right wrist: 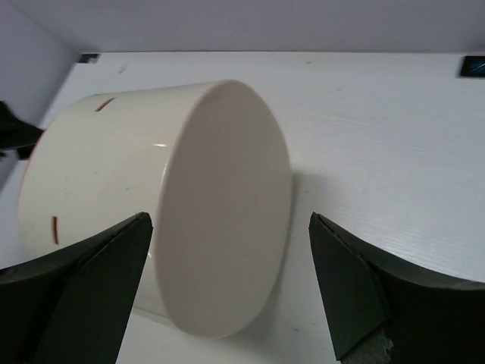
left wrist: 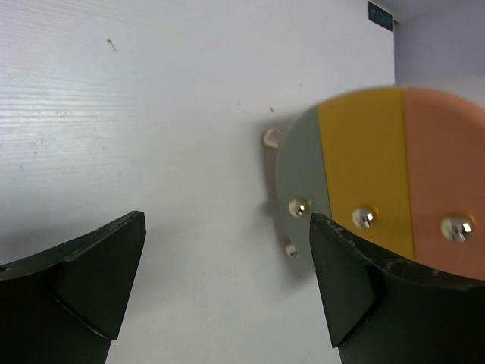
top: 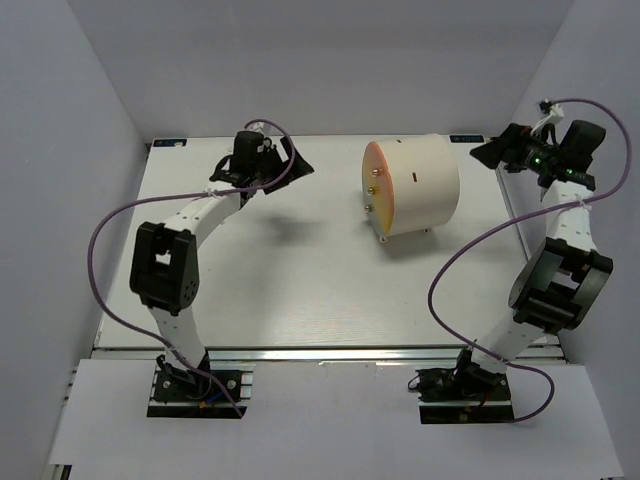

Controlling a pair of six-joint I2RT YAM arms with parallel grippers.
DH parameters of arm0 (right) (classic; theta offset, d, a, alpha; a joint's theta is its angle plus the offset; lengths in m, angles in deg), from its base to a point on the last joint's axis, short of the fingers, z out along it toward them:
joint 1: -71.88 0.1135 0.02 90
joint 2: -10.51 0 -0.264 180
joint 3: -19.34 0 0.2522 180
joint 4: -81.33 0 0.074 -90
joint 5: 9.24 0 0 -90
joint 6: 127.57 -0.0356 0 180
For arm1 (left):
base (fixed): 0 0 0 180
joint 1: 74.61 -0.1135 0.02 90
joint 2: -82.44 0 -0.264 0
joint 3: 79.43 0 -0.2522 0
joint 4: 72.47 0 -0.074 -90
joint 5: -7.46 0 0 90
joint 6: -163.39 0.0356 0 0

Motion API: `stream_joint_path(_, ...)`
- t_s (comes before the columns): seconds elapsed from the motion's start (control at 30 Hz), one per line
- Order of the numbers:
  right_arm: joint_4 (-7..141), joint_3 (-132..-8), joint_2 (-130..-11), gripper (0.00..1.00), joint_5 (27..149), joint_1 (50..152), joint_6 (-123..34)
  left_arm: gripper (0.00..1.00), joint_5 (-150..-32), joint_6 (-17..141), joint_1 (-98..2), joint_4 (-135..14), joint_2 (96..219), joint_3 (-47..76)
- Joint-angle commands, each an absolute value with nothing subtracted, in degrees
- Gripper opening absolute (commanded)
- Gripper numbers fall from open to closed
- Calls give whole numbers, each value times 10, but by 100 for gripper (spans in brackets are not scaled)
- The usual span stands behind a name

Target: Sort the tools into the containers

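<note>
The white drum point(top: 415, 185) lies on its side at the back middle of the table, its round face point(top: 374, 190) turned left. In the left wrist view that face shows a grey-green drawer front point(left wrist: 303, 174), a yellow one point(left wrist: 364, 167) and a salmon one point(left wrist: 447, 159), all shut, each with a brass knob point(left wrist: 364, 218). My left gripper point(top: 293, 165) is open and empty, left of the face and apart from it. My right gripper point(top: 488, 152) is open and empty, right of the drum's plain back point(right wrist: 227, 220). No screwdriver or wrench is in view.
The drum stands on small white feet point(top: 384, 238). White walls close in the table at the back and sides. A metal rail point(top: 330, 352) runs along the table's near edge. Purple cables point(top: 100, 240) loop beside both arms.
</note>
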State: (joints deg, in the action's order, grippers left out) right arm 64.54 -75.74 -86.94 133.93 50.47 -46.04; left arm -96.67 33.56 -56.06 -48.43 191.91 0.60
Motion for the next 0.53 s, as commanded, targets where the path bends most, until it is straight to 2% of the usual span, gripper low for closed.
stream_joint_path(0.0,530,-848,-856,89,1280,498,-358,98,-985,371,-546,-534,1821,71)
stream_joint_path(0.1,453,-850,-834,89,1243,497,-271,98,-991,388,-547,-569,1758,130)
stream_joint_path(0.27,438,-775,-744,89,1147,497,-267,98,-982,424,-551,-565,1697,164)
stream_joint_path(0.4,448,-698,-669,89,1109,497,-258,98,-970,450,-554,-535,1671,164)
stream_joint_path(0.5,432,-678,-657,90,1097,497,-255,98,-963,461,-556,-528,1655,171)
